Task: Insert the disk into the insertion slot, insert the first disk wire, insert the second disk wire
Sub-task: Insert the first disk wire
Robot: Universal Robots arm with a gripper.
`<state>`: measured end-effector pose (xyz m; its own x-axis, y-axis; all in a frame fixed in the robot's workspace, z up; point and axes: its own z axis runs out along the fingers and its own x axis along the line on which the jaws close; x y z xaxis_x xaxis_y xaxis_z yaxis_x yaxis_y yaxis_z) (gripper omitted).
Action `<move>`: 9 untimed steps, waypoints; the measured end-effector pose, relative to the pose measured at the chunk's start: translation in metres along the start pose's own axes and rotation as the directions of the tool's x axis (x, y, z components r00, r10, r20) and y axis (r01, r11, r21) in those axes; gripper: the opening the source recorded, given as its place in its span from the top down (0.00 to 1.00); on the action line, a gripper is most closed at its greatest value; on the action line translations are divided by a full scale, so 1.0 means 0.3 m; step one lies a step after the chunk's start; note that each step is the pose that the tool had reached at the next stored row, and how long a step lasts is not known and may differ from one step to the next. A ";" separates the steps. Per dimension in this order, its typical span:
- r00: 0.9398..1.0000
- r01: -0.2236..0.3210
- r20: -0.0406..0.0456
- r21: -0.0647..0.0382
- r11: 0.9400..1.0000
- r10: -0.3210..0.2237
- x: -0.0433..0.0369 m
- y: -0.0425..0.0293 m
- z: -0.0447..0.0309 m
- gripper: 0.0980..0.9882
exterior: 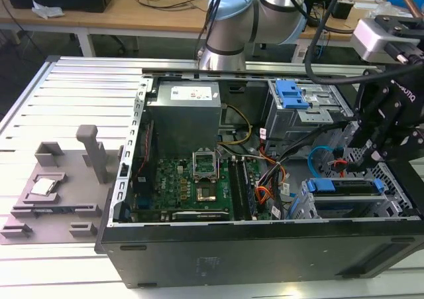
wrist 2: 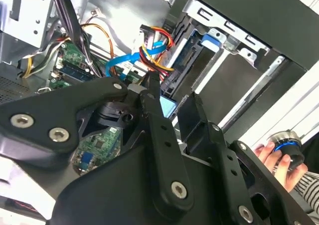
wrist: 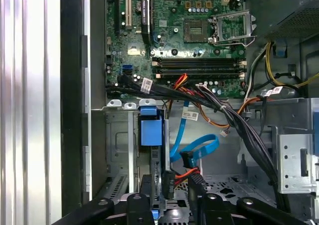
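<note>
Little print can be made out. A white label [exterior: 193, 91] on the power supply [exterior: 182, 123] and small white tags [wrist: 146, 85] on the cables [wrist: 169, 91] carry print too small to tell. White lettering [exterior: 402, 89] on the hand [exterior: 364, 152] is partly hidden.

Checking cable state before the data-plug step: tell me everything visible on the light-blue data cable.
The second disk wire is a thin, flat, light-blue cable that looks like plastic. In the first wrist view it runs down from the dark cable bundle, curls in an open loop and ends in a small dark plug. The plug looks unconnected and sits next to the orange-red wires. The wire lies beside the disk, apart from its blue bracket. The gripper sits close to the plug; whether they touch cannot be told.
</note>
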<state>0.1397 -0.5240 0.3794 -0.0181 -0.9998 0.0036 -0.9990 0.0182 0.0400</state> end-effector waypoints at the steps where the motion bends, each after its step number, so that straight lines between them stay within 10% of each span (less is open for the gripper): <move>1: 1.000 0.000 0.000 0.000 1.000 0.000 0.000 0.000 0.001 0.64; 9: 1.000 0.000 0.000 0.000 1.000 0.000 0.000 -0.001 0.025 0.64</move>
<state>0.1397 -0.5239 0.3717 -0.0181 -0.9998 0.0037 -0.9990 0.0182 0.0399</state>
